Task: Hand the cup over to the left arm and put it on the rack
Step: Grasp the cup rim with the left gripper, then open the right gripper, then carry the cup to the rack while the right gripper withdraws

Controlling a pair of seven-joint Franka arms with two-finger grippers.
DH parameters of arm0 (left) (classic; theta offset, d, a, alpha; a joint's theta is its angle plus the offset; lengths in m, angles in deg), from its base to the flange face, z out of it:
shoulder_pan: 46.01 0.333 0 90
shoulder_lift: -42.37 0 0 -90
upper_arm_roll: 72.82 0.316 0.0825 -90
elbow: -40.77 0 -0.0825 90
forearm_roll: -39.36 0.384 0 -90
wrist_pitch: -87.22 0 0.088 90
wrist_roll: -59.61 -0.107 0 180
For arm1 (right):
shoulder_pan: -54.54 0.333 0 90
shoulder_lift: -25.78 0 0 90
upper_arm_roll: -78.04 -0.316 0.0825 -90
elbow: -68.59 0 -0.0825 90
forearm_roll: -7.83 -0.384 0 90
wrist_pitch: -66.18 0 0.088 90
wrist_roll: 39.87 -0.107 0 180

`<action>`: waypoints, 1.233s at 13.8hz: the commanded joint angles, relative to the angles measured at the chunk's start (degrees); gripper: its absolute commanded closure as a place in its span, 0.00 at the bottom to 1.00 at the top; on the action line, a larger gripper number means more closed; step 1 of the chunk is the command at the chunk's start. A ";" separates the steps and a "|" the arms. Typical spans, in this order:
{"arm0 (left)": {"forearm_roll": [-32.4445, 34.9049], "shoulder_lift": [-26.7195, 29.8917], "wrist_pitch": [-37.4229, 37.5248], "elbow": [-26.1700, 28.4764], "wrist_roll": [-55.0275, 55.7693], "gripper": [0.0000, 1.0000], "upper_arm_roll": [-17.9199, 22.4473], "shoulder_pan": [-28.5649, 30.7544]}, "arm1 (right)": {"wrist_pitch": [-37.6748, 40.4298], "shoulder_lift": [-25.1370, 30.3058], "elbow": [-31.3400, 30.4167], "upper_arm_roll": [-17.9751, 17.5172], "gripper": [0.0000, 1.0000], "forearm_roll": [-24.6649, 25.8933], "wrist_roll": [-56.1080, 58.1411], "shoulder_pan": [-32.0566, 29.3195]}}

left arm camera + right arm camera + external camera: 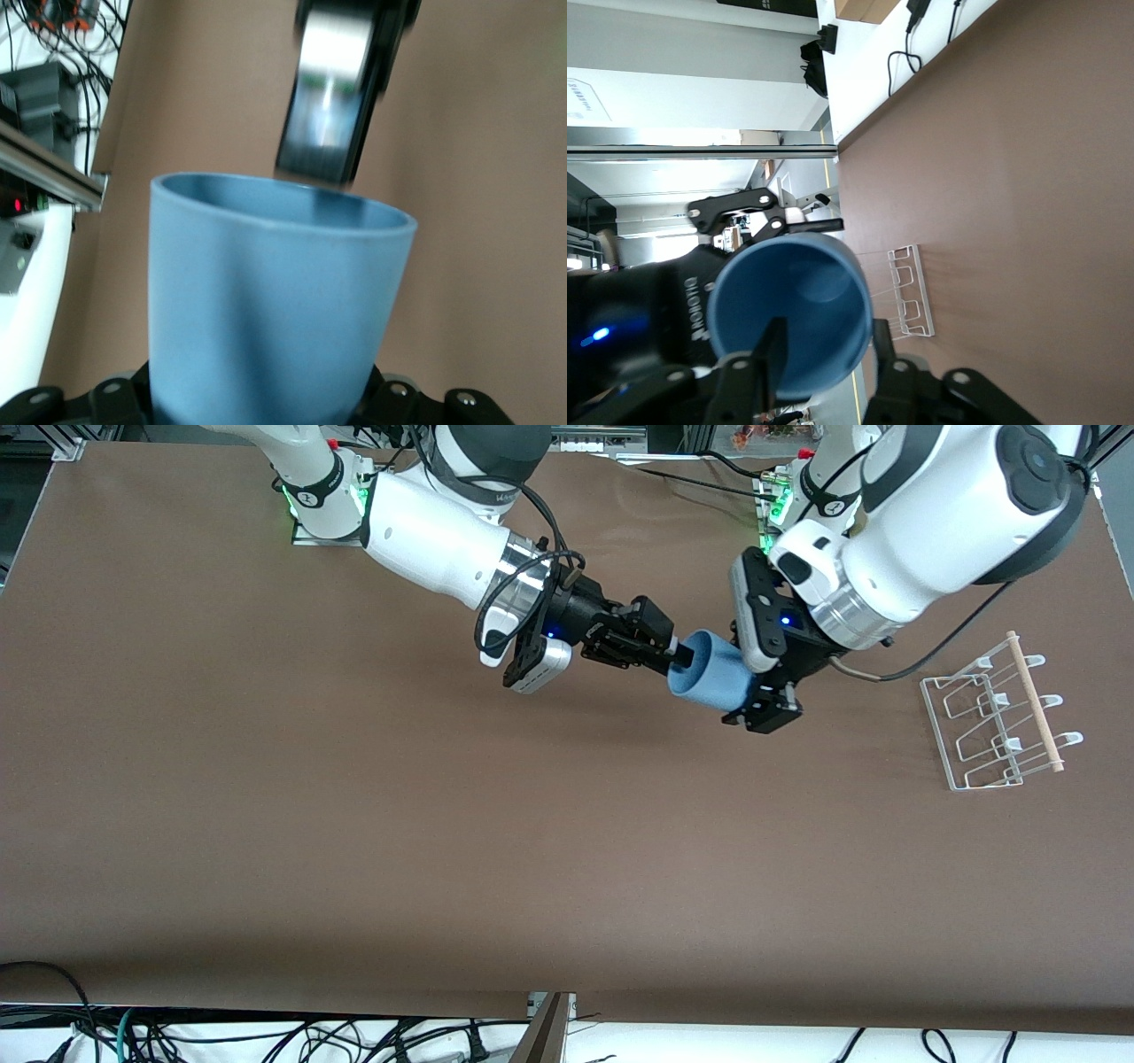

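A brown table (354, 850) fills the front view, with both white arms reaching in over it from their bases. The right arm (434, 536) stretches toward the middle, and the left arm (921, 531) bends down to meet it. Toward the left arm's end of the table stands the white wire rack (983, 722), its wooden rod (1036, 700) along one edge, well apart from both hands.

The light blue cup (713, 677) hangs in the air over the table's middle, lying on its side between the two hands. The right hand (678, 657) has let go of the cup's rim, one finger (772, 354) inside the mouth and the other outside the wall. The left hand (766, 708) sits around the cup's base end, and its fingers press the cup.
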 commanded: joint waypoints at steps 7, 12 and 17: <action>6.54 0.21 14.34 -1.84 -12.71 1.00 12.99 5.43 | 7.44 5.89 -3.29 6.12 0.00 1.14 0.16 0.00; 31.12 -0.05 19.96 -0.26 -12.81 1.00 13.26 7.90 | 30.19 7.48 -2.68 17.81 0.00 11.07 0.94 0.00; 55.50 0.64 20.85 7.72 -11.67 1.00 13.26 9.31 | 46.02 8.45 -2.68 25.55 0.00 25.38 2.09 0.00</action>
